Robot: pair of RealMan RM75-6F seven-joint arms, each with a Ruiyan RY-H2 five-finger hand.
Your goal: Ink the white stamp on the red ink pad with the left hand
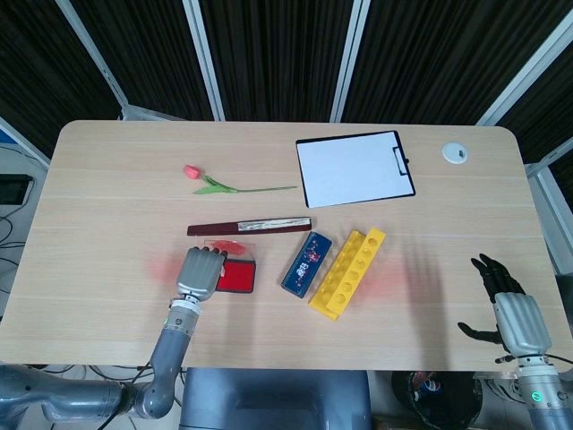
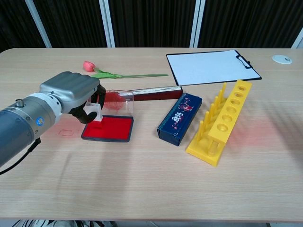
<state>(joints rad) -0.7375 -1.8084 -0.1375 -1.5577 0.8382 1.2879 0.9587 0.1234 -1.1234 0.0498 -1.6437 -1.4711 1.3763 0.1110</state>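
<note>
My left hand grips the white stamp, whose base sits at or just above the left end of the red ink pad. The pad's clear lid stands open behind it. In the head view the hand hides the stamp. My right hand hovers over the table's front right, far from the pad, fingers spread and holding nothing.
A dark blue box and a yellow rack lie right of the pad. Behind it are a folded fan, a tulip and a clipboard with white paper. A white disc sits at the far right.
</note>
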